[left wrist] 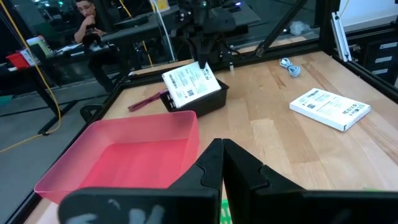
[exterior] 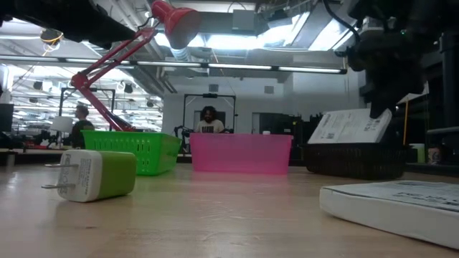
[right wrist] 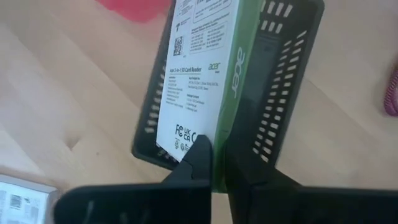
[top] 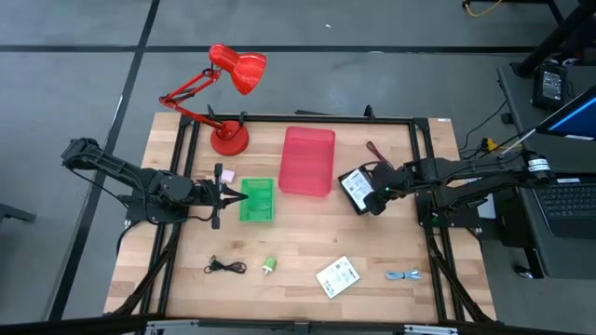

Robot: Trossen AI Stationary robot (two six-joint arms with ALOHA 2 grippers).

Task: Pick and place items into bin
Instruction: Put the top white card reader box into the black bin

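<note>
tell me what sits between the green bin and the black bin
The pink bin lies between the green bin and the black bin, clearest in the high view; the low view shows the same order.

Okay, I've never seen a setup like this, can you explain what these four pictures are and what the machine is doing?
These are four views of one moment. Two dark robot arms work at a wooden table. One camera looks straight down, one sits at table height, and one rides on each arm's wrist.

On the table stand a red desk lamp, a green slatted plastic basket, a pink plastic bin and a black slatted basket. Loose items lie near the front edge: a thin black coiled cable, a small green and white plug, a flat white printed box and a blue-grey coiled cable.

The right gripper pinches a white and green printed box over the black basket. The left gripper, fingers shut and empty, waits by the green basket.
</note>
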